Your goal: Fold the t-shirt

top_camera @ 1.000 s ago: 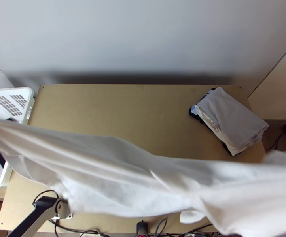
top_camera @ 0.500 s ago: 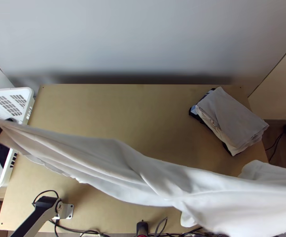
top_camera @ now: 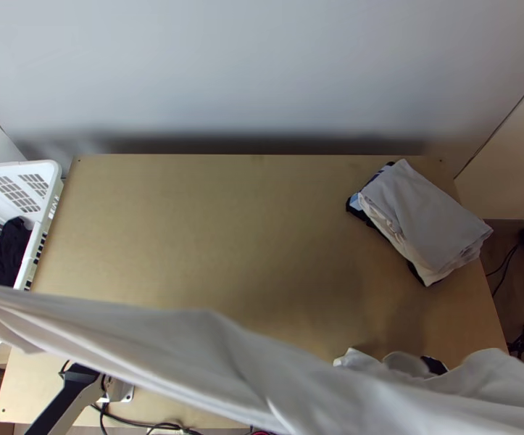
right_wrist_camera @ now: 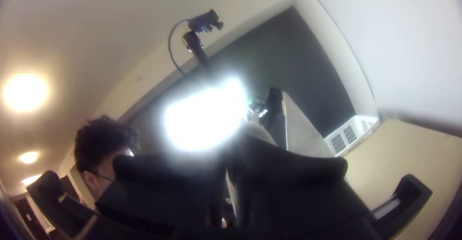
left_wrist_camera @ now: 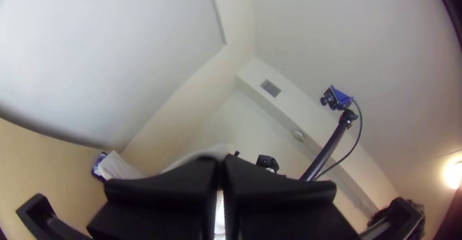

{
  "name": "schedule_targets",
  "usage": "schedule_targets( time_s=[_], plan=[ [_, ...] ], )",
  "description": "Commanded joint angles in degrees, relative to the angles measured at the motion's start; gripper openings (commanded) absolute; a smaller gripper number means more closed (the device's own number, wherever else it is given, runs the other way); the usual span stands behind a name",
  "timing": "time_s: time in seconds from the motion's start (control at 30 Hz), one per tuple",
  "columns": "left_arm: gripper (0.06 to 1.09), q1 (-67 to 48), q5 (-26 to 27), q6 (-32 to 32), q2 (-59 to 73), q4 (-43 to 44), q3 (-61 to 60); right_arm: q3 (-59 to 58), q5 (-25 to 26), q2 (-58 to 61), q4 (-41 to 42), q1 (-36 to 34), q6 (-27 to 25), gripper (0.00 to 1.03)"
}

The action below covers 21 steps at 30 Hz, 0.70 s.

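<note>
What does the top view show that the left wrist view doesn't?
Top view: the white laundry basket with dark cloth inside, and cables at the table's near edge.

Left wrist view: a camera with a blue bracket on a black pole, and a wall vent.

Both: the light wooden table, the folded stack, and the white t-shirt.

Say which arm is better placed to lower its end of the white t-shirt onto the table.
Right, probably: seen from above, the t-shirt overlaps the laundry basket at left but mostly tabletop at right.
</note>
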Motion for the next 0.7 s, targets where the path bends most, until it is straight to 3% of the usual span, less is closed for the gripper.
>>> schedule_targets(
  time_s=[0.0,0.17,0.27,0.4,0.5,0.6,0.67],
  plan=[
    [0.09,1.0,4.67,-1.12,-4.83,3.78,-13.75,-15.93,-2.74,-5.57,1.36,0.3,0.47,0.03],
    [0.09,1.09,5.72,3.45,-9.14,8.61,-34.93,-36.5,-2.13,-11.46,4.09,0.12,-5.6,0.03],
    [0.09,2.32,4.84,6.53,-7.73,13.09,-44.86,-44.14,-0.81,-11.89,4.26,-0.76,-13.33,0.03],
    [0.09,5.04,2.38,10.83,-0.96,22.14,-56.9,-53.72,-0.9,-11.63,11.65,-9.37,-20.1,0.03],
    [0.09,6.01,1.15,12.15,6.86,29.88,-61.91,-62.51,-5.2,-10.31,21.75,-19.74,-19.66,0.03],
    [0.09,6.01,-1.75,12.42,15.56,36.91,-63.76,-67.61,-9.51,-3.46,34.5,-27.21,-9.46,0.03],
    [0.09,6.01,-3.59,12.77,21.62,40.95,-64.37,-67.87,-9.42,2.61,36.69,-30.29,-9.03,0.03]
  ],
)
